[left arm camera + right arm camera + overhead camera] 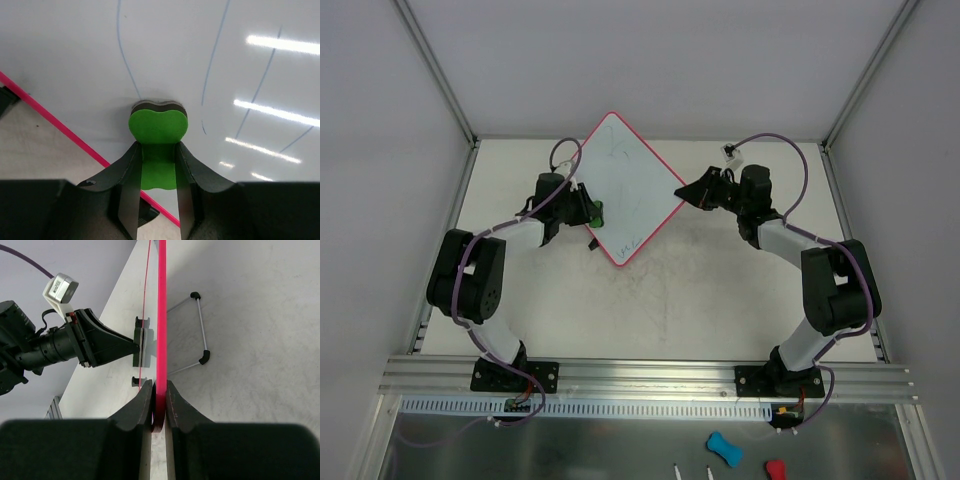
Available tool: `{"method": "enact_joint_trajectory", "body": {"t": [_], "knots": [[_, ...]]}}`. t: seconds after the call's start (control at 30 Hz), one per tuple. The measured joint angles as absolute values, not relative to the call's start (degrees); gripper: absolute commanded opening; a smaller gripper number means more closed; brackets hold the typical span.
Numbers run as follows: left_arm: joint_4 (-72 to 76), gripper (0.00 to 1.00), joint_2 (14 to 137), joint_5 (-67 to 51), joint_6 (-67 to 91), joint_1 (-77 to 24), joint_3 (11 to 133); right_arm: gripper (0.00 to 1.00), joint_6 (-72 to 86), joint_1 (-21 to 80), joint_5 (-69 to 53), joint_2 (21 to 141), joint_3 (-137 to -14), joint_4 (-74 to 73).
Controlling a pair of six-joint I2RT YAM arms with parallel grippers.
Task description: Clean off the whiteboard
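The whiteboard [630,185], white with a red-pink rim, sits as a diamond at the table's middle back. Thin pen lines [212,55] and a small scribble [630,243] mark its face. My left gripper [588,212] is shut on the green bone-shaped eraser [158,127] and presses its felt end against the board [210,45] near the lower left rim [60,127]. My right gripper [686,190] is shut on the board's right corner. In the right wrist view, the rim [161,315] runs edge-on between the right gripper's [159,390] jaws.
A wire stand [202,332] lies on the table behind the board. Two black clips [139,347] sit on the board's edge. An aluminium rail [650,375] runs along the near edge. Below it lie a blue eraser [723,449] and a red one [775,469]. Walls enclose the table.
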State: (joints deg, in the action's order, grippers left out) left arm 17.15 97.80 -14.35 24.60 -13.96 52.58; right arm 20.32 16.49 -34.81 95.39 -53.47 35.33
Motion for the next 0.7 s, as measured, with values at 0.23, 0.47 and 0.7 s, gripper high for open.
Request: {"method": "enact_joint_trajectory", "body": {"t": [0.23, 0.47, 0.7], "knots": [[17.7, 0.00, 94.4, -13.4, 24.9, -18.1, 48.9, 0.00, 20.3, 16.5, -34.8, 95.4, -53.5, 35.4], [16.1, 0.00, 94.5, -13.0, 25.5, -19.2, 50.1, 0.00, 20.3, 16.5, -34.7, 95.4, -53.5, 35.3], [9.1, 0.00, 96.6, -11.1, 24.6, -22.8, 58.3, 0.00, 20.3, 16.4, -34.3, 95.4, -53.5, 35.3]]}}
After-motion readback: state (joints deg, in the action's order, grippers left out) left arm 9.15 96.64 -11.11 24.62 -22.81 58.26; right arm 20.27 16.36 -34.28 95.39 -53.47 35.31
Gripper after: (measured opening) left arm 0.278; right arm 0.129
